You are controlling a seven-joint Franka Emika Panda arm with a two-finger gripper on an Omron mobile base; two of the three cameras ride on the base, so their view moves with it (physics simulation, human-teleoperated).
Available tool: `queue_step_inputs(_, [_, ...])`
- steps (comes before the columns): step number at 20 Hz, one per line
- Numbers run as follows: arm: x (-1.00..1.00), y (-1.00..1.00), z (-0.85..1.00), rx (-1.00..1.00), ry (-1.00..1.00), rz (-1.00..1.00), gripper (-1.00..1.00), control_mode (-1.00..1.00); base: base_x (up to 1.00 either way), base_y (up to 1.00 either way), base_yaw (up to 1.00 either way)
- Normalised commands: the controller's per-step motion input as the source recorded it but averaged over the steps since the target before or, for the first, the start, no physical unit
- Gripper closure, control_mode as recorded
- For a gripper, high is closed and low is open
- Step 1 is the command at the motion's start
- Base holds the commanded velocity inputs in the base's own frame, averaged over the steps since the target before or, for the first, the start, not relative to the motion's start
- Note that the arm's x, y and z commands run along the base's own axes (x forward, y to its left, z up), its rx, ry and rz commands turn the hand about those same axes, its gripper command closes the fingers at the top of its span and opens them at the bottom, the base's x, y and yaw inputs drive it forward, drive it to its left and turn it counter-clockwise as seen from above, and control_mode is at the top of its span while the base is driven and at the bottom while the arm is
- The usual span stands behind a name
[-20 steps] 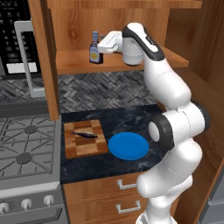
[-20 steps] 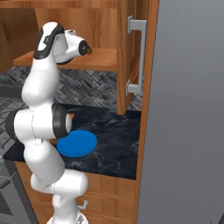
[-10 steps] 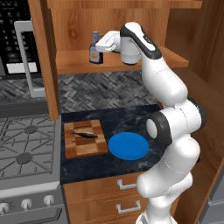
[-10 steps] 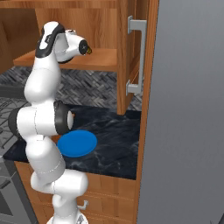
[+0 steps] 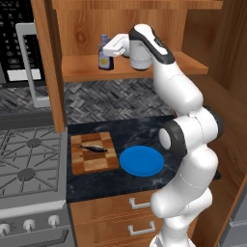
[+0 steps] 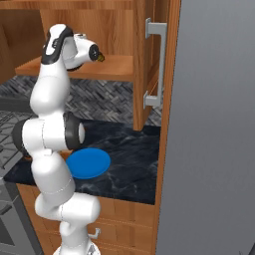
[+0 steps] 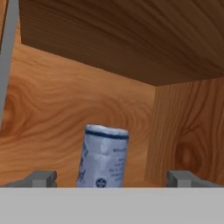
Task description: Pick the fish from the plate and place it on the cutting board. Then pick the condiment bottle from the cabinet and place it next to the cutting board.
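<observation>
- Left base view is showing the cabinet (image 5: pixel 144 70) taking the claw (image 5: pixel 112 48) in over its open shelf, wood grain running behind and above the claw.
- Dark marbled surface (image 5: pixel 144 132) is lying well below the claw, beside a stove (image 5: pixel 29 164).
- Cutting board (image 5: pixel 93 153) is resting on that surface, far under the claw and slightly to the stove side of it.
- Plate (image 5: pixel 141 160) is sitting just beside the board, also well beneath the claw, nothing lying on its blue face.
- Claw is standing with its fingers (image 7: pixel 41 178) wide apart, gripping nothing.
- Condiment bottle (image 7: pixel 103 155) is standing on the shelf straight ahead of the claw, centred between the two fingertips in the hand view and leaning slightly there; its label is facing the claw.
- Fish (image 5: pixel 92 147) is lying on the cutting board, far below the claw.
</observation>
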Motion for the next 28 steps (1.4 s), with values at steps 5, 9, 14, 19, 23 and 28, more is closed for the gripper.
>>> queue_step_inputs(5, [0.04,0.11,0.00,0.00,0.01,0.00,1.00,-1.00,0.00,0.00,0.00])
queue_step_inputs(9, [0.00,0.00,0.00,0.00,0.00,0.00,1.00,-1.00,0.00,0.00,0.00])
queue_step_inputs(14, [0.00,0.00,0.00,0.00,0.00,0.00,1.00,-1.00,0.00,0.00,0.00])
queue_step_inputs(19, [0.00,0.00,0.00,0.00,0.00,0.00,1.00,-1.00,0.00,0.00,0.00])
queue_step_inputs(23, [0.00,0.00,-0.01,0.00,0.00,0.00,1.00,-1.00,0.00,0.00,0.00])
queue_step_inputs(28, [-0.12,0.00,-0.01,0.00,0.00,0.00,1.00,-1.00,0.00,0.00,0.00])
